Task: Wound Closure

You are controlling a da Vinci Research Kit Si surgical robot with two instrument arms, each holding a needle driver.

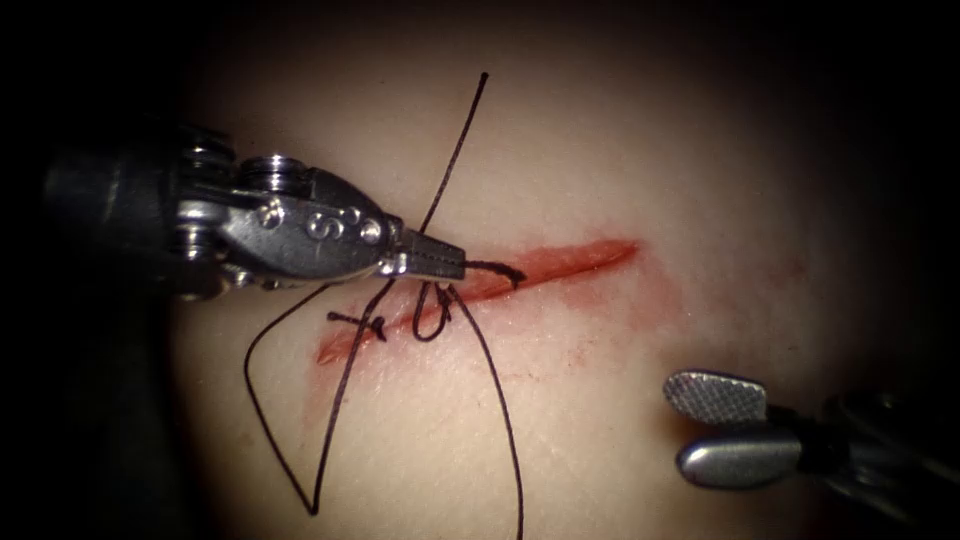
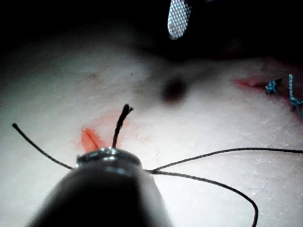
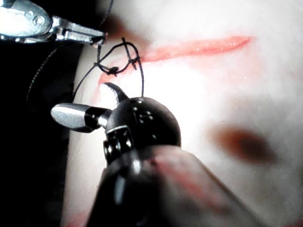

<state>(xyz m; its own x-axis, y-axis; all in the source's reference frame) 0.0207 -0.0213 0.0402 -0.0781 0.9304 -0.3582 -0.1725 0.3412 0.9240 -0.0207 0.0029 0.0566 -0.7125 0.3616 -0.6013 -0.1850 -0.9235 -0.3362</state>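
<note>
The cut (image 1: pixel 560 262) runs as a red slit across the pale tissue (image 1: pixel 620 150). My left tool (image 1: pixel 440 262) reaches in from the left and its jaws are shut on a short end of the dark thread (image 1: pixel 495 268) just above the cut. A loose knot loop (image 1: pixel 432 312) sits on the cut below these jaws. Long thread strands trail up (image 1: pixel 460 140) and down (image 1: pixel 500 400). My right tool (image 1: pixel 682 425) hovers at the lower right, right of the cut, open and holding nothing. In the right wrist view its open jaws (image 3: pixel 80 100) stand near the knot (image 3: pixel 123 61).
An earlier stitch (image 1: pixel 365 322) crosses the cut's left end. Red fluid stains the tissue around the cut (image 1: pixel 650 300). In the left wrist view, blue thread ends (image 2: pixel 284 90) lie by another red mark, and the right tool's textured jaw face (image 2: pixel 179 19) shows.
</note>
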